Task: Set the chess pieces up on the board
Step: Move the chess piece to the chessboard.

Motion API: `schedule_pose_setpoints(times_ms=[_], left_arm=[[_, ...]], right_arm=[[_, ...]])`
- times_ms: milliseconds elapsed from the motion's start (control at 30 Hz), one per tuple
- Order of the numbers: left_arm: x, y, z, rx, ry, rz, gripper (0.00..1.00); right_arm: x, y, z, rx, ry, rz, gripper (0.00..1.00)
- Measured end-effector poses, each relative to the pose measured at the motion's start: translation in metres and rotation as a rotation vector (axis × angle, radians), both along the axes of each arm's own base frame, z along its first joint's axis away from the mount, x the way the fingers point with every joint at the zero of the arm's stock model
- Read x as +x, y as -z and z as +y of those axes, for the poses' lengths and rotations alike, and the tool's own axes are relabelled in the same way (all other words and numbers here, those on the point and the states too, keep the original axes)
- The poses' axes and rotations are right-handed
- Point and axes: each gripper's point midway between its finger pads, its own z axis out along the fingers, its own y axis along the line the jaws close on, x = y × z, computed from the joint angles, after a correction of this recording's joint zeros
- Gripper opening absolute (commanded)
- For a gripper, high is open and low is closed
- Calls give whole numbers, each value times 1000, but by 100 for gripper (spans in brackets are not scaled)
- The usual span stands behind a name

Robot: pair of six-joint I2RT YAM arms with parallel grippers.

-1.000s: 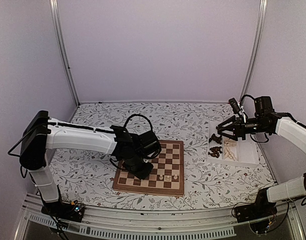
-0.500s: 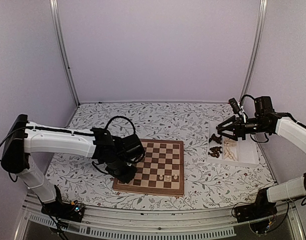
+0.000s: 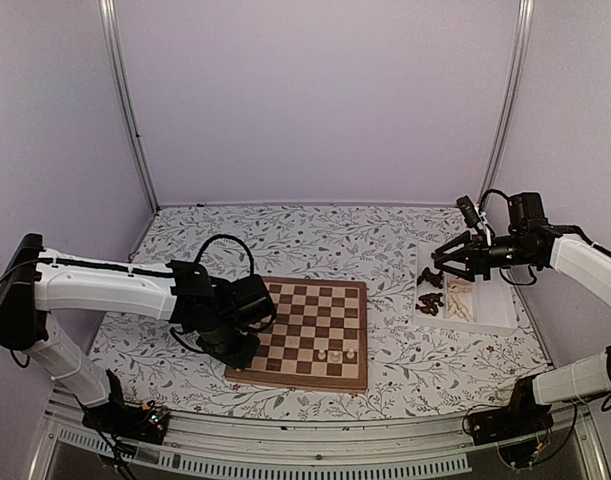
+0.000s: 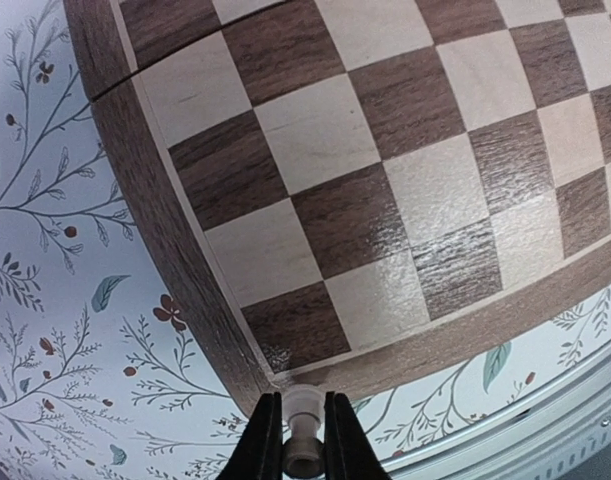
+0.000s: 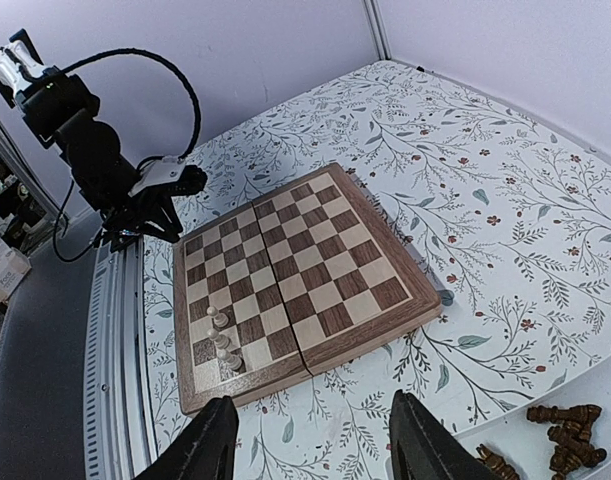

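- Since a second ago, the left arm has swung back and to the left. The left gripper (image 3: 240,350), which stood over the left half of the board (image 3: 320,315), now hangs at its near-left corner.
- Between its fingers (image 4: 265,440) we see a pale piece (image 4: 303,435) pinched, with the jaws closed tight on it.
- Just past those fingertips we find the board's corner and its reddish-brown border. The floral tablecloth (image 4: 75,330) spreads to the left of the fingers and behind them.
- Farther ahead and to the right of the fingers, three pale pieces (image 3: 335,355) stand on the board's near rows, well apart from the held one.
- The right gripper (image 3: 443,262) has not shifted. It hovers with its fingers (image 5: 215,440) spread wide and nothing between them.
- Below these fingers sits the white tray (image 3: 493,305), and the dark pieces (image 5: 560,430) lie in it just to their right.
- Well beyond the right fingers, we see the board again, with the left gripper at its far corner.
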Motion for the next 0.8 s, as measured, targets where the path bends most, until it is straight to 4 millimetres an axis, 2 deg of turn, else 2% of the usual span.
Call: schedule_pose_setpoints(times_ms=[567,667,800], left_arm=[[17,9,-4,-3,-13,-23,12],[18,12,-5,-1,-10,-22,18],[18,12,-5,-2,-12,-23,35]], right_arm=[[0,0,0,0,0,0,55],[0,0,0,0,0,0,55],[0,0,0,0,0,0,55]])
